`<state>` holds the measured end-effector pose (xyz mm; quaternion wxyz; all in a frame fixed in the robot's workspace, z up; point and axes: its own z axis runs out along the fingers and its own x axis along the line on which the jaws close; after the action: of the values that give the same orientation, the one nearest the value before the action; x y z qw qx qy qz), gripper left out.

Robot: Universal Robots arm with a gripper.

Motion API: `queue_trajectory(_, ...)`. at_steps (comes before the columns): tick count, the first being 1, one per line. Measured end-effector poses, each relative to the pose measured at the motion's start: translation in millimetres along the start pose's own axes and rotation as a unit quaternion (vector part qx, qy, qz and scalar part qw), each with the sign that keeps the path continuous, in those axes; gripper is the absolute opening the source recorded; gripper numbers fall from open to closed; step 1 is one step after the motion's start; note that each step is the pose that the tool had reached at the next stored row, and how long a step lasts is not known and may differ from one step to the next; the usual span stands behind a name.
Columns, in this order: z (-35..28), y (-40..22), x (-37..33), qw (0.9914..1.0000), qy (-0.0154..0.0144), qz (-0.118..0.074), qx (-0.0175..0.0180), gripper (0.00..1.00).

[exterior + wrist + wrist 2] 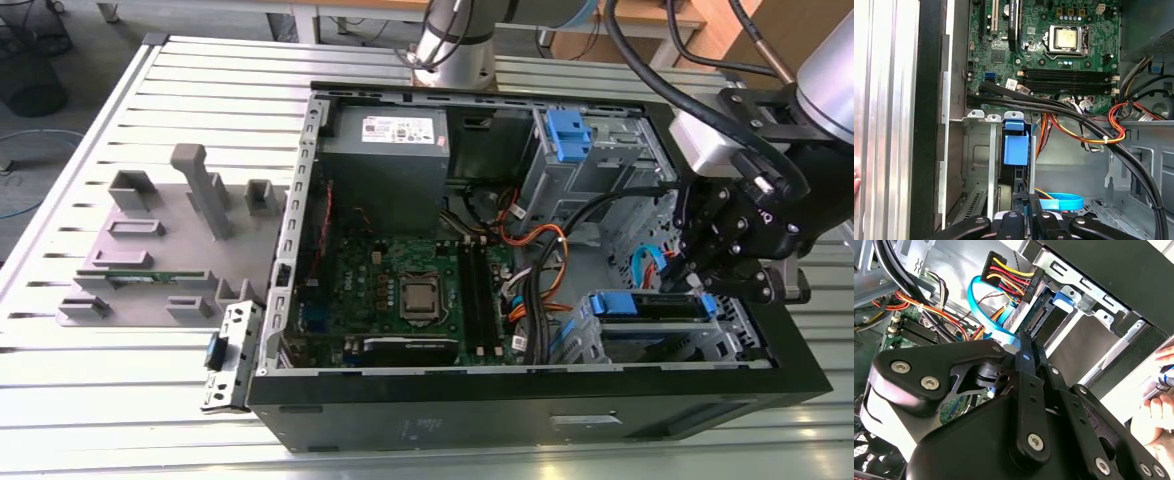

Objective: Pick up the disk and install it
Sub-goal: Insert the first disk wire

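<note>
The disk [650,306] sits edge-up in the bay at the lower right of the exterior view, inside the open case [534,395]. The gripper [705,283] is right over it, fingers [1026,210] narrow and pinching its edge. I'd call this the install step, nearly seated. Finishing it calls for a straight push that avoids the blue cable [1061,202] beside it.

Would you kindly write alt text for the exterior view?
A black end effector reaches into an open black desktop computer case, at a blue-framed black disk sitting in the metal drive cage. The green motherboard lies exposed toward the exterior view's left.
</note>
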<state>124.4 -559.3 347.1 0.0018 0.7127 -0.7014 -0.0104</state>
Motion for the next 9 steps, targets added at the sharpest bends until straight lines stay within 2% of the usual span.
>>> queue_trajectory(1, 0.2, 0.0, 0.1, 1.0, -0.0029, 0.0, 0.0002, 0.16)
queue_trajectory(2, 0.3, 0.0, 0.1, 0.99996, -0.0088, 0.0, 0.0005, 0.16)
queue_trajectory(3, 0.2, 0.1, 0.2, 0.99994, -0.0109, 0.0, 0.0006, 0.16)
queue_trajectory(6, 0.4, 0.7, 1.0, 0.99994, -0.0112, 0.0, 0.0011, 0.16)
queue_trajectory(9, 1.6, 2.3, 2.6, 0.99993, -0.0111, 0.0, 0.004, 0.16)
